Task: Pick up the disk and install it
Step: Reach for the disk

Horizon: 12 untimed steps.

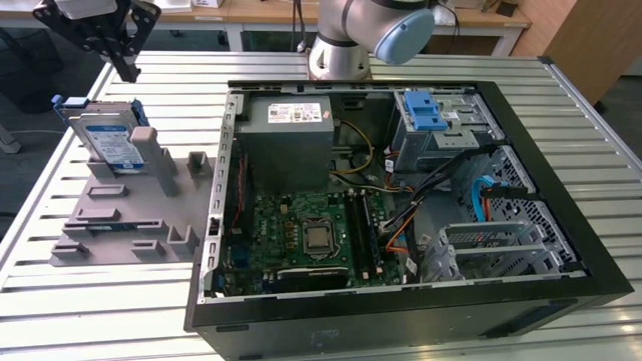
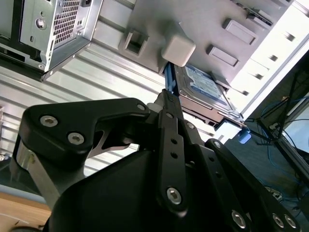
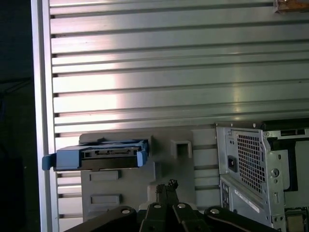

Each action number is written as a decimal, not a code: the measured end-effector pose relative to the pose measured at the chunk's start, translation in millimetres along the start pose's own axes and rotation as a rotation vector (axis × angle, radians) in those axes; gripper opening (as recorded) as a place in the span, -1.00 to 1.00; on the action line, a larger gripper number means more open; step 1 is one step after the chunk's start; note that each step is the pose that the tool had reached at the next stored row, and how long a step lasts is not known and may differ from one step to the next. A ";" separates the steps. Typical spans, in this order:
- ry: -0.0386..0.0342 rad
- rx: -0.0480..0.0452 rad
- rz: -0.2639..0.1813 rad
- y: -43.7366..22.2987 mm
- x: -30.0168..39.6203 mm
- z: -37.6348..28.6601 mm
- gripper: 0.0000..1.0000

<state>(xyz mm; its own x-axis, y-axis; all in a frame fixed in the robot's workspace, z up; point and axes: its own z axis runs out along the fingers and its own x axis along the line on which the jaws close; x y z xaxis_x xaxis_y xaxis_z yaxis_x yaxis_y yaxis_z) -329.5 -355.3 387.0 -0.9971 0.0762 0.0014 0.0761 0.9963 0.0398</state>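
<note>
One disk (image 1: 108,140) in holder (image 1: 113,226), gripper (image 1: 128,74) shut above.

One disk (image 1: 108,141), one grey holder plate (image 1: 120,226) and one open computer case (image 1: 401,312) were on one slatted table (image 1: 101,316). The case held one grey power-supply box (image 1: 291,143), one motherboard (image 1: 301,226) and one blue latch piece (image 1: 425,113). One robot arm (image 1: 351,37) carried one gripper (image 1: 131,75).

A ribbed metal counter (image 1: 101,316) gleams under bright light. Beyond its far edge stand pale wooden desks (image 1: 271,11); a brown wooden panel (image 1: 592,37) rises off one far corner. The floor (image 1: 12,180) is dark.
</note>
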 end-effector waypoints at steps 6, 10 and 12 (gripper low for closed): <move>0.0000 -0.0001 0.000 -0.2 4.7 0.1 -0.79; 0.0000 0.0000 0.000 -0.3 8.0 0.2 -0.79; 0.0000 0.0000 0.000 -0.3 10.1 0.2 -0.79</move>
<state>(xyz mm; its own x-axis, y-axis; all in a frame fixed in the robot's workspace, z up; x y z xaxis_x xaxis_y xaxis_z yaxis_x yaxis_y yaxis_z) -339.6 -354.8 386.9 -0.9971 0.0761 0.0014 0.0761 0.9963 0.0398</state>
